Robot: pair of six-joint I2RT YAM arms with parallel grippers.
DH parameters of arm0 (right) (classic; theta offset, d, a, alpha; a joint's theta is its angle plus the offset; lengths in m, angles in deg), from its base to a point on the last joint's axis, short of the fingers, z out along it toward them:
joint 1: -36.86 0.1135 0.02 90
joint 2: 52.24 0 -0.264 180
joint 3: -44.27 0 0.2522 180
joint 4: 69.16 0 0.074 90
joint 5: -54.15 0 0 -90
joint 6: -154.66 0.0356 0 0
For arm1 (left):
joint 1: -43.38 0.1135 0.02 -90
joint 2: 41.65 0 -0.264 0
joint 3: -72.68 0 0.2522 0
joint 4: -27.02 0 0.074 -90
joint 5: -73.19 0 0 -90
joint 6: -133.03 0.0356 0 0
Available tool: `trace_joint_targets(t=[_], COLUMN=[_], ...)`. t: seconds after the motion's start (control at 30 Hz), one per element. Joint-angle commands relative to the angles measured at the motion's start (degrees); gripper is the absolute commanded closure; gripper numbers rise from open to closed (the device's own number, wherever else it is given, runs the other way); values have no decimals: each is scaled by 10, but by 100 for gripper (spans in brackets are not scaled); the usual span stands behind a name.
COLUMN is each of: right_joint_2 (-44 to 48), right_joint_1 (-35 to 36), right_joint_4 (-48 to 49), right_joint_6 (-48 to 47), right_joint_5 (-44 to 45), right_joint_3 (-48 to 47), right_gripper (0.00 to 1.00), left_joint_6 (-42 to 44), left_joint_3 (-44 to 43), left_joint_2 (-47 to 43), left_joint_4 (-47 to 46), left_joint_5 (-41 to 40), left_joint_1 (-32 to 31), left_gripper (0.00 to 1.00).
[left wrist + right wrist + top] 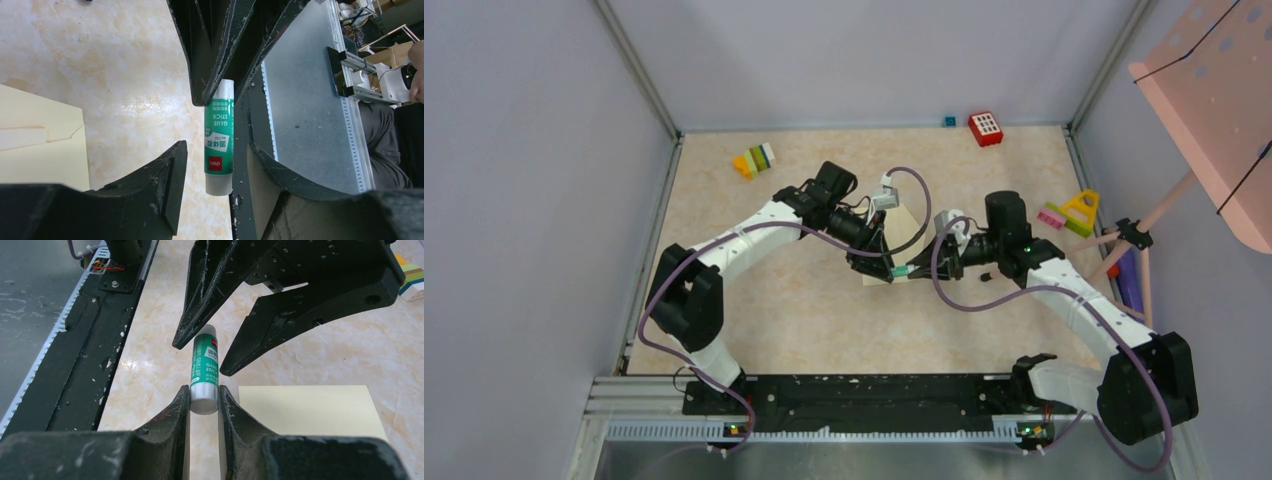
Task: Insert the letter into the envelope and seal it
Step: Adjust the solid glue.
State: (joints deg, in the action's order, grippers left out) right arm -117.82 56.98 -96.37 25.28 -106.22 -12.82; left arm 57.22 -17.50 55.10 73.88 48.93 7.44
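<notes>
- While the two arms meet tip to tip in the top view, the glue stick (902,271) bridges the left pincer (886,266) and the right pincer (921,270). The envelope (910,228) lies on the table (774,300) directly beneath both sets of tips. I judge the glue is held there to be passed from the right pincer to the left or uncapped.
- From the left wrist, the left pincer (216,147) is spread wide, with a gap on either side of the glue stick (219,145). It surrounds the near end without holding it. At the far end the right pincer (220,97) pinches the stick. The envelope (42,150) lies flat off to one side of the open fingers, flap edges showing.
- From the right wrist, the right pincer (203,392) is clamped on the grey end of the glue stick (205,365) and carries it alone. Ahead, the left pincer (201,359) gapes around the white end. That suits either a handover or pulling off a cap; which end is the cap I cannot tell.
- The envelope (310,410) rests just beside the right fingers and below them, untouched. No loose letter shows, and I cannot tell whether it is already inside.
</notes>
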Motion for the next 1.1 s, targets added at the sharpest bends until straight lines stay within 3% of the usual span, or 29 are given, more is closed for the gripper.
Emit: trace_joint_targets(t=[0.0, 0.2, 0.4, 0.47, 0.6, 0.67, 0.87, 1.07], right_joint_2=[8, 10, 7, 7, 5, 7, 35, 47], right_joint_1=[4, 4, 4, 4, 4, 4, 4, 4], right_joint_4=[48, 57, 57, 57, 50, 27, -14, -4], right_joint_6=[23, 28, 27, 26, 24, 3, -70, -72], right_joint_5=[-12, -7, -5, -2, 9, 16, 23, 15], right_joint_3=[-22, -18, -17, -17, -23, -31, -27, -16], right_gripper=[100, 100, 100, 99, 69, 62, 60, 68], left_joint_6=[5, 11, 12, 15, 24, 35, 51, 50], left_joint_3=[-5, -2, -5, -5, -10, -15, -24, -31], left_joint_2=[-11, -14, -13, -14, -18, -20, -10, -3], left_joint_4=[-17, -16, -15, -13, -6, 6, 34, 38], left_joint_5=[5, 3, 4, 3, -6, -9, 10, 16], left_joint_1=[-1, -2, -3, -3, -3, -3, -2, -2], left_gripper=[46, 50, 80, 85, 86, 87, 87, 88])
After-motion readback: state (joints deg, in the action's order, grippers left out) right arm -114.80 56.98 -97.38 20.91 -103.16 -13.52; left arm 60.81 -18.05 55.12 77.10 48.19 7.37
